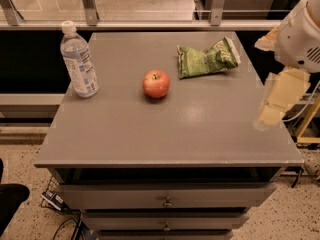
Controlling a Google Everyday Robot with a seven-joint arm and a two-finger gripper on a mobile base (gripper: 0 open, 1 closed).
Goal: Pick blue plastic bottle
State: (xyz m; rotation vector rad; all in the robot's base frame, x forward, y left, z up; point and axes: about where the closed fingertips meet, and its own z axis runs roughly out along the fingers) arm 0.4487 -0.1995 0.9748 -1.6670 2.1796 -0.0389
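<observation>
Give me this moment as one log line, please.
blue plastic bottle: upright, back-left of table, not held | gripper: at table's right edge, far from bottle | apple: centre | green bag: back right
</observation>
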